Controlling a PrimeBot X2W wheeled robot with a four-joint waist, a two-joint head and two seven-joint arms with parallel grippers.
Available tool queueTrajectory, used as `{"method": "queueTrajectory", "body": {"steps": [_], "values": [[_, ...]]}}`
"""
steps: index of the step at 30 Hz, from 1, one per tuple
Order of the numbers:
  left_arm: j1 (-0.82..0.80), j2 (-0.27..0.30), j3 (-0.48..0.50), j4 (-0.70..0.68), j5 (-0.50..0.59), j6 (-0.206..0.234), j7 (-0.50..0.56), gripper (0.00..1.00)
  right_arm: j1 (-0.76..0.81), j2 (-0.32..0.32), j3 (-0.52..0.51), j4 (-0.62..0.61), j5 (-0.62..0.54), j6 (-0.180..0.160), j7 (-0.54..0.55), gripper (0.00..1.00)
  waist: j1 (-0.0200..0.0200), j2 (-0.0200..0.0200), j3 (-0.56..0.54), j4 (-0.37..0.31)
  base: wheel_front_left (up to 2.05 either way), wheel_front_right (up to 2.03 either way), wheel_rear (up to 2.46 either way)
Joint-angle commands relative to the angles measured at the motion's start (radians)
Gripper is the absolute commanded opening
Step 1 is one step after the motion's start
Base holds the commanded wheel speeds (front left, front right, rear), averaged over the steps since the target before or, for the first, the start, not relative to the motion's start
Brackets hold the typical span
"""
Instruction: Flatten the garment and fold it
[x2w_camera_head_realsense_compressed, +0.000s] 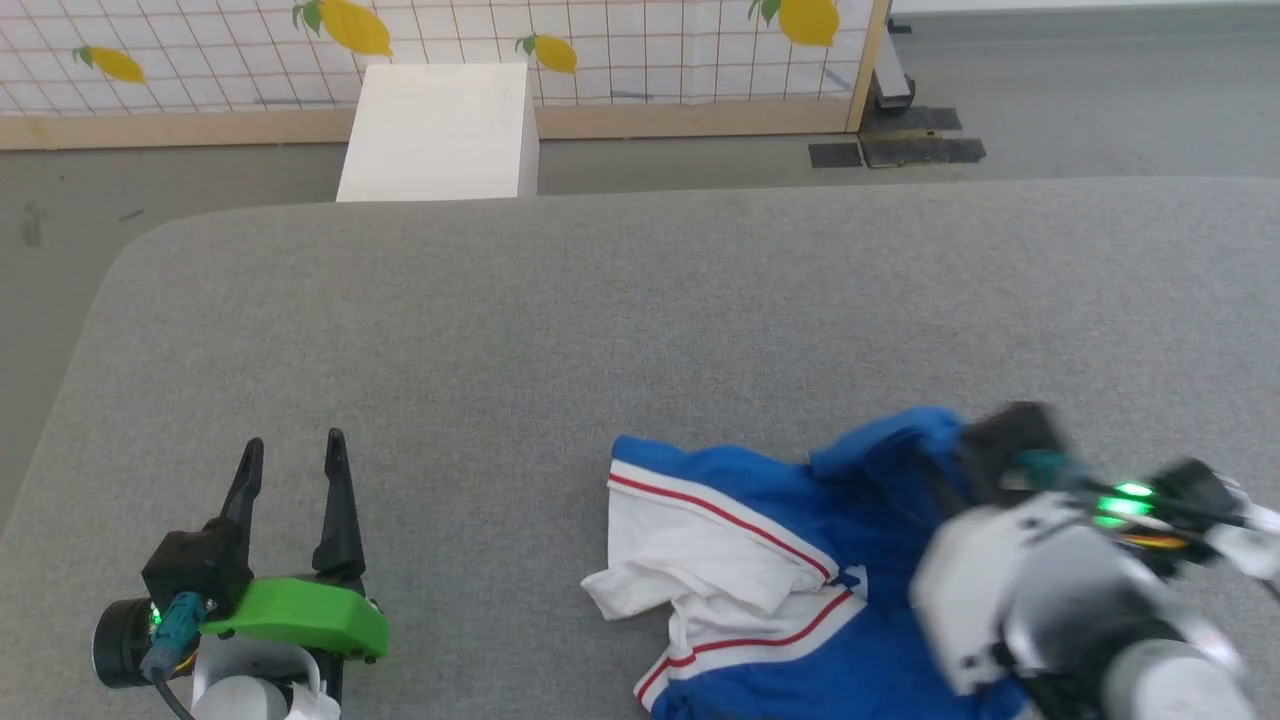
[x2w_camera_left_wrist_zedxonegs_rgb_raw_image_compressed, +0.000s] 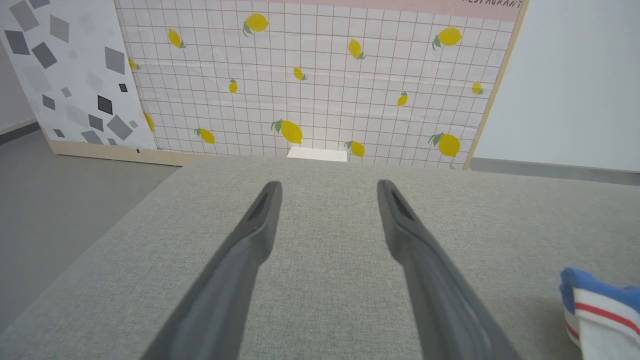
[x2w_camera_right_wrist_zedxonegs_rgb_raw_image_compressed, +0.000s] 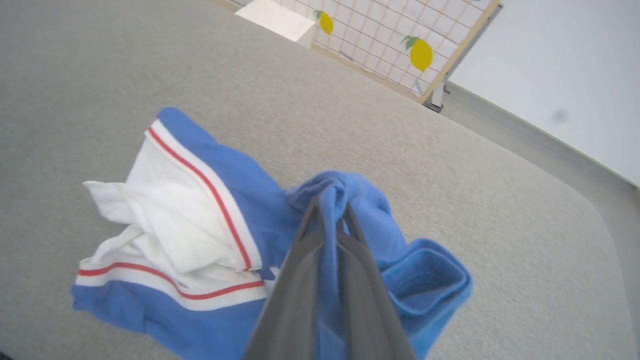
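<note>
On the grey padded surface, toward the robot's right, the garment lies crumpled, with the right gripper clenched on a raised blue fold. That pinch looks thin. A quick pull could slip the cloth free, or drag the whole heap instead of spreading it. The left gripper stands spread wide and empty, well apart. The blue cloth is bunched, with a white, red-striped sleeve twisted on top.

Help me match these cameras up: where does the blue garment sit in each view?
Head view: garment crumpled at lower right.
Left wrist view: a striped edge at the bottom right corner.
Right wrist view: centre to lower left, a blue fold pinched in the right tool.
Shared landmark: the lemon-print panel behind.
</note>
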Motion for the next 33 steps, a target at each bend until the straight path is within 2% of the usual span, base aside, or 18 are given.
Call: {"method": "queueTrajectory", "body": {"steps": [1,5,12,13,18,25,26,27,28,33], "values": [[-0.009,-0.004,-0.002,0.0,0.006,-0.007,-0.005,1.0,-0.046,-0.01,0.06,0.009,0.011,-0.002,0.004,0.0,0.0,0.0053,0.009,0.003,0.0,0.0,0.0],[-0.028,-0.005,-0.009,0.003,0.006,-0.009,-0.005,1.0,-0.117,0.009,0.232,0.1,0.032,-0.002,-0.021,0.0,0.0,0.0053,0.024,0.02,0.0,0.0,0.0],[-0.052,-0.007,-0.024,0.001,0.004,-0.011,-0.005,1.0,-0.202,0.091,0.371,0.355,0.056,-0.002,-0.14,0.0,0.0,0.0053,0.052,0.054,0.0,0.0,0.0],[-0.055,-0.007,-0.026,0.002,0.003,-0.011,-0.005,1.0,-0.218,0.103,0.402,0.428,0.069,-0.002,-0.176,0.0,0.0,0.0053,0.058,0.064,0.0,0.0,0.0],[-0.063,-0.008,-0.024,0.009,0.002,-0.012,-0.005,1.0,-0.241,0.112,0.461,0.593,0.104,-0.002,-0.215,0.0,0.0,0.0053,0.07,0.077,0.0,0.0,0.0],[-0.056,-0.009,-0.018,0.017,0.004,-0.013,-0.005,1.0,-0.244,0.113,0.509,0.703,0.199,-0.002,-0.207,0.0,0.0,0.0053,0.062,0.066,0.0,0.0,0.0],[-0.054,-0.009,-0.017,0.019,0.004,-0.013,-0.005,1.0,-0.244,0.113,0.515,0.704,0.218,-0.002,-0.205,0.42,0.0,0.0053,0.058,0.062,0.0,0.0,0.0],[-0.053,-0.009,-0.017,0.022,0.003,-0.013,-0.005,1.0,-0.245,0.113,0.517,0.7,0.233,-0.002,-0.209,0.9,0.0,0.0053,0.053,0.058,0.0,0.0,0.0],[-0.051,-0.009,-0.017,0.024,0.003,-0.013,-0.005,1.0,-0.245,0.113,0.512,0.692,0.247,-0.002,-0.218,1.0,0.0,0.0053,0.048,0.054,0.0,0.0,0.0],[-0.035,-0.01,-0.019,0.024,0.003,-0.012,-0.005,1.0,-0.231,0.113,0.444,0.588,0.311,-0.002,-0.315,1.0,0.0,0.0053,0.018,0.031,0.0,0.0,0.0]]}}
